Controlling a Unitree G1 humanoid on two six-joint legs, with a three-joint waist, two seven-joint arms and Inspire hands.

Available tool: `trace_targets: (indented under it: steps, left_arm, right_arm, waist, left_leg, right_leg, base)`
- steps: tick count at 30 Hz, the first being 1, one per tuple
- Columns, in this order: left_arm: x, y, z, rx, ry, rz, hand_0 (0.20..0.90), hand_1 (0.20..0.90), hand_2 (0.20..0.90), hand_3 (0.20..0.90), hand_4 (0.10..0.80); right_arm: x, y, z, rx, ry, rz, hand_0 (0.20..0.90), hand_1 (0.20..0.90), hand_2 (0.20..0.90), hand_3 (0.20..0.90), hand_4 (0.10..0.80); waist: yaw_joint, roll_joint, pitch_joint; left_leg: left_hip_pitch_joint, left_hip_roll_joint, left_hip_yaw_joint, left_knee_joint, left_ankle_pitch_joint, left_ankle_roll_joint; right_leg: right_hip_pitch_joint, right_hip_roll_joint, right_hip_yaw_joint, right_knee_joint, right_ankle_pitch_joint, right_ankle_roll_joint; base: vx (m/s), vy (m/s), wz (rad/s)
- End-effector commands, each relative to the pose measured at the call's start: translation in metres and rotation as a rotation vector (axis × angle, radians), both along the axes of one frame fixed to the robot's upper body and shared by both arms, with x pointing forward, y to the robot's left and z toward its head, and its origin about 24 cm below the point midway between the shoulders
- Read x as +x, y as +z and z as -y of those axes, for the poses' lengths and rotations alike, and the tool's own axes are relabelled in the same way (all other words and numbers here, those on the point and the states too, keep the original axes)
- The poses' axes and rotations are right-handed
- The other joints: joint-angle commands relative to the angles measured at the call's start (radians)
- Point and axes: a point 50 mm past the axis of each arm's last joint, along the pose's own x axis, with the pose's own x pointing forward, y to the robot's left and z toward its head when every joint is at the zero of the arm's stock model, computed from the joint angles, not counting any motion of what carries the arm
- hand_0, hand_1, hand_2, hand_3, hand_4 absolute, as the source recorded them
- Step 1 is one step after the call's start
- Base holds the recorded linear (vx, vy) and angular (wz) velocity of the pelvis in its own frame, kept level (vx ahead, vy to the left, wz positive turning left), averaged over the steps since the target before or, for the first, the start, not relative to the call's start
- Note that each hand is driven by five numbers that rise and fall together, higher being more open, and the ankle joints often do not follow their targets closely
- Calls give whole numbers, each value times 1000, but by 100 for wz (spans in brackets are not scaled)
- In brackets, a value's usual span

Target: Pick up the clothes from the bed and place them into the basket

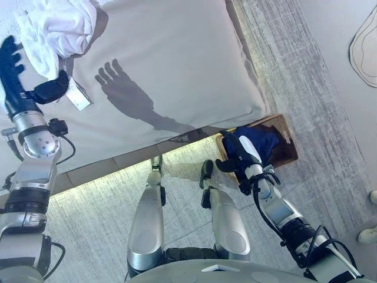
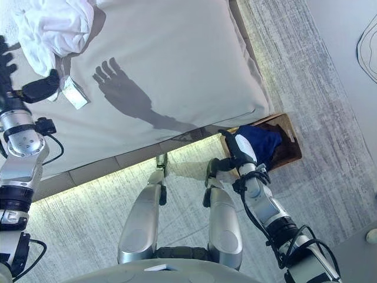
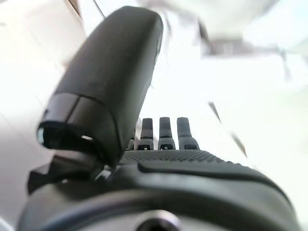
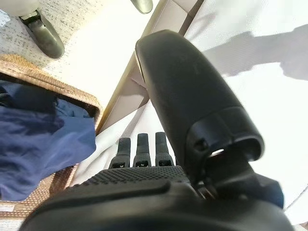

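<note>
A white garment (image 1: 56, 26) lies bunched on the bed (image 1: 177, 65) at its far left, with a white tag (image 1: 78, 94) beside it. My left hand (image 1: 15, 73) is open just to the left of the garment, with straight fingers (image 3: 166, 132) and its thumb next to the cloth; it holds nothing. A wicker basket (image 1: 287, 138) stands on the floor at the bed's right corner with a dark blue garment (image 1: 259, 141) in it. My right hand (image 1: 238, 156) is open and empty beside the basket's near edge; the blue garment (image 4: 33, 139) also shows in the right wrist view.
The bed's pale frame edge (image 1: 118, 159) runs along the near side. A grey carpet (image 1: 294, 71) lies to the right of the bed. A pale round object (image 1: 366, 50) sits at the far right. A person's shoes (image 1: 370, 233) show at the right edge.
</note>
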Motion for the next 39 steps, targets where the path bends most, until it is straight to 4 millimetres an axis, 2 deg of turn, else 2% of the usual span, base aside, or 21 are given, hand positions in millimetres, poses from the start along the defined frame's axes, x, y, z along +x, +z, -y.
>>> trace_targets:
  steps: [1, 7, 11, 13, 15, 16, 18, 20, 21, 24, 25, 28, 29, 30, 31, 32, 33, 34, 35, 36, 39]
  left_arm:
    - [-21, 50, -46, 12, 295, 150, 900, 900, 900, 900, 800]
    - [-21, 59, -59, 1, 332, 100, 900, 900, 900, 900, 800]
    - [-22, 36, -63, -18, 297, -16, 900, 900, 900, 900, 800]
    - [-21, 19, -65, -49, 270, -77, 900, 900, 900, 900, 800]
    - [-19, 14, -63, -55, 250, -98, 900, 900, 900, 900, 800]
    - [-16, 9, -60, -54, 220, -128, 900, 900, 900, 900, 800]
    - [-9, -1, -53, -59, 161, -192, 900, 900, 900, 900, 800]
    - [-7, -8, -51, -75, 132, -221, 900, 900, 900, 900, 800]
    - [-5, -28, -43, -149, 77, -233, 900, 900, 900, 900, 800]
    - [-4, -67, -26, -304, -14, -257, 900, 900, 900, 900, 800]
    - [-8, -96, -11, -338, -60, -323, 900, 900, 900, 900, 800]
    - [-22, -155, 20, -355, -155, -550, 900, 900, 900, 900, 800]
    - [-36, -186, 35, -376, -200, -682, 900, 900, 900, 900, 800]
    - [-37, -188, 36, -376, -206, -696, 900, 900, 900, 900, 800]
    - [-62, -227, 49, -411, -250, -898, 900, 900, 900, 900, 800]
    - [-75, -248, 60, -369, -309, -1039, 900, 900, 900, 900, 800]
    - [-81, -257, 66, -346, -340, -1118, 900, 900, 900, 900, 800]
    - [-94, -273, 75, -342, -353, -1242, 900, 900, 900, 900, 800]
    - [-102, -283, 81, -320, -381, -1332, 900, 900, 900, 900, 800]
    - [-133, -307, 98, -302, -440, -1517, 900, 900, 900, 900, 800]
    - [-165, -322, 105, -434, -390, -1568, 900, 900, 900, 900, 800]
  right_arm:
    - [-5, 14, 4, -31, 56, 77, 900, 900, 900, 900, 800]
    - [-5, 13, -4, 1, 72, 85, 900, 900, 900, 900, 800]
    - [-12, 5, -6, 3, 75, 58, 900, 900, 900, 900, 800]
    - [-15, -2, -4, -20, 78, 34, 900, 900, 900, 900, 800]
    - [-17, -6, -2, -28, 70, 24, 900, 900, 900, 900, 800]
    - [-19, -10, 0, -34, 62, 18, 900, 900, 900, 900, 800]
    - [-23, -16, 2, -16, 50, -9, 900, 900, 900, 900, 800]
    - [-25, -18, 2, -8, 49, -27, 900, 900, 900, 900, 800]
    - [-29, -21, 2, 18, 30, -53, 900, 900, 900, 900, 800]
    - [-36, -26, 3, 65, -14, -55, 900, 900, 900, 900, 800]
    - [-35, -25, 4, 74, -34, -16, 900, 900, 900, 900, 800]
    - [-29, -10, 1, 95, -41, 87, 900, 900, 900, 900, 800]
    - [-23, 2, -1, 91, -28, 147, 900, 900, 900, 900, 800]
    - [-22, 3, -1, 90, -25, 152, 900, 900, 900, 900, 800]
    - [-12, 20, 3, 67, 1, 207, 900, 900, 900, 900, 800]
    - [-8, 26, 7, 52, -11, 227, 900, 900, 900, 900, 800]
    - [-5, 28, 9, 41, -15, 231, 900, 900, 900, 900, 800]
    - [1, 34, 18, 20, -22, 229, 900, 900, 900, 900, 800]
    - [6, 36, 22, -7, -19, 223, 900, 900, 900, 900, 800]
    - [20, 41, 39, -79, -87, 173, 900, 900, 900, 900, 800]
    - [38, 50, 57, -140, -172, 162, 900, 900, 900, 900, 800]
  waist:
    - [-8, 27, -44]
    - [9, -11, -56]
    - [13, 6, -97]
    - [-22, 45, -116]
    - [-37, 57, -124]
    - [-54, 67, -132]
    - [-85, 80, -159]
    - [-101, 87, -171]
    - [-124, 86, -193]
    - [-153, 93, -215]
    - [-147, 86, -230]
    - [-140, 84, -262]
    - [-130, 82, -265]
    - [-130, 79, -267]
    - [-119, 80, -272]
    - [-119, 79, -272]
    - [-120, 76, -275]
    - [-125, 75, -272]
    - [-128, 74, -274]
    - [-125, 69, -285]
    - [-93, 56, -286]
  left_leg:
    - [0, -83, 4, 162, -228, 99]
    - [5, -85, -17, 192, -255, 112]
    - [64, -86, -37, 154, -258, 132]
    - [127, -87, -60, 101, -249, 140]
    - [145, -96, -78, 87, -245, 141]
    - [167, -111, -100, 78, -249, 142]
    - [200, -148, -143, 69, -255, 141]
    - [223, -164, -163, 70, -267, 142]
    - [257, -195, -203, 71, -278, 148]
    - [300, -214, -255, 82, -306, 161]
    - [311, -239, -293, 70, -308, 164]
    - [327, -256, -316, 51, -302, 158]
    - [332, -255, -323, 57, -306, 151]
    - [329, -257, -324, 57, -303, 149]
    - [332, -242, -304, 62, -304, 135]
    - [322, -223, -257, 74, -303, 123]
    - [313, -214, -229, 78, -298, 117]
    - [300, -188, -160, 88, -298, 107]
    - [295, -174, -125, 88, -296, 100]
    - [295, -144, -64, 78, -292, 95]
    - [302, -138, -68, 74, -304, 106]
  right_leg:
    - [-2, 8, 6, 22, -6, 31]
    - [35, 15, 17, 65, -28, 27]
    - [45, -1, 35, 231, 35, 36]
    - [2, 39, 90, 281, 33, 34]
    - [-6, 57, 107, 251, 22, 32]
    - [-17, 74, 130, 187, 11, 33]
    - [-61, 106, 163, 49, 50, 51]
    - [-69, 119, 174, -2, 84, 61]
    - [-102, 149, 234, -39, 132, 68]
    - [-112, 194, 283, -22, 136, 59]
    - [-75, 204, 309, -29, 135, 48]
    - [-23, 210, 327, -35, 122, 33]
    - [9, 206, 327, -36, 113, 25]
    - [9, 202, 327, -38, 115, 24]
    - [52, 182, 296, -56, 97, 6]
    - [73, 159, 270, -69, 88, -1]
    - [79, 147, 257, -76, 85, -3]
    - [94, 127, 225, -83, 72, -9]
    - [102, 114, 205, -85, 65, -9]
    - [115, 88, 169, -78, 45, -11]
    - [111, 74, 144, -53, 29, -6]
  base:
    - [-23, -27, -3]
    - [7, -56, 3]
    - [90, 55, 4]
    - [176, 103, 16]
    - [166, 16, 45]
    - [236, -35, 62]
    - [336, -67, 70]
    - [318, -60, 77]
    - [396, -98, 91]
    - [354, -131, 112]
    - [250, -185, 97]
    - [225, -245, 62]
    - [148, -194, 59]
    - [113, -196, 97]
    - [58, -150, 119]
    - [63, -158, 141]
    - [16, -80, 150]
    - [28, -27, 144]
    - [122, -13, 152]
    - [169, 9, 155]
    - [123, 1, 143]
